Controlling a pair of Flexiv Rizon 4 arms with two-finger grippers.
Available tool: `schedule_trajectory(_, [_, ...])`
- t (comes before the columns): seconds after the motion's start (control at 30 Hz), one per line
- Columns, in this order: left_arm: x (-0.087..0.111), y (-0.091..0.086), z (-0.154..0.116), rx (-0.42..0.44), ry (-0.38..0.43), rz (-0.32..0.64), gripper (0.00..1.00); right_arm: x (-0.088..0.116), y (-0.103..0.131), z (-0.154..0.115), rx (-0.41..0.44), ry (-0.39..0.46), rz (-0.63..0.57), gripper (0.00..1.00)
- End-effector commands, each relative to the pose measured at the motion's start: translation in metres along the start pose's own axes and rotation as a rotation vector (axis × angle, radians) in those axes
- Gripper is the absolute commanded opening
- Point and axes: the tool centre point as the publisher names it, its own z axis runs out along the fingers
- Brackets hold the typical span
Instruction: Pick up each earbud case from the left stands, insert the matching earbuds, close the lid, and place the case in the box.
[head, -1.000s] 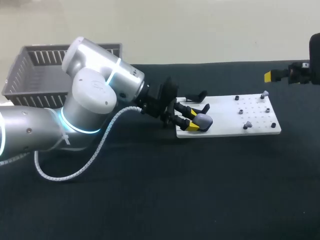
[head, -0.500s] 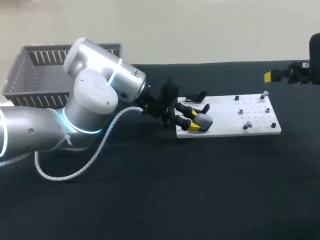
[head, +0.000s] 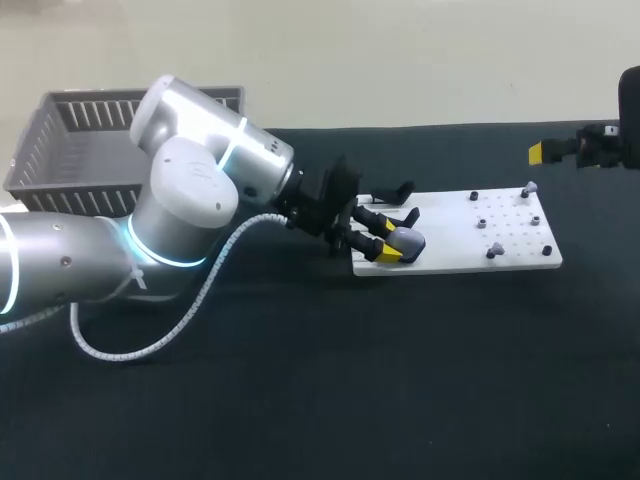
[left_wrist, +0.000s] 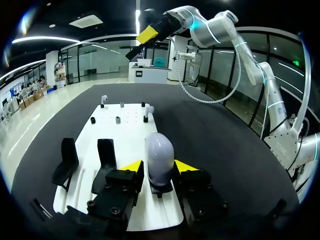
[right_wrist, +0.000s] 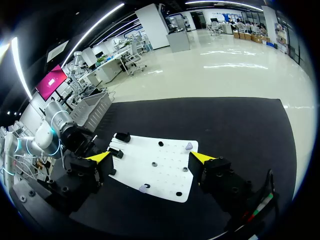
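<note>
Standing pinched within the left end effector (left_wrist: 159, 166) is the earbud case (left_wrist: 159, 151).

Even light from above, soft shadows.
You see glare on the left arm's (head: 190, 150) silver shell; the white board (head: 450, 225) reads bright against the dark table (head: 400, 380).
</note>
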Motion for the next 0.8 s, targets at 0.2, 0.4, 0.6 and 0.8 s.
schedule_trajectory(0.2, [0.0007,0.0021,0.0004,0.007,-0.003,0.005,0.43,0.0001,0.0003,-0.0005,0.001,0.000,0.000,1.00])
schedule_trajectory(0.4, [-0.0008,0.0012,-0.0002,0.007,-0.003,0.009,0.43,0.0001,0.0003,-0.0005,0.001,0.000,0.000,1.00])
schedule_trajectory(0.6, [-0.0028,0.0002,-0.0012,0.006,-0.006,0.015,0.45,0.0001,0.0003,-0.0005,0.001,0.000,0.000,1.00])
schedule_trajectory(0.8, [-0.0027,-0.0001,-0.0010,0.008,-0.004,0.017,0.44,0.0001,0.0003,-0.0005,0.001,0.000,0.000,1.00])
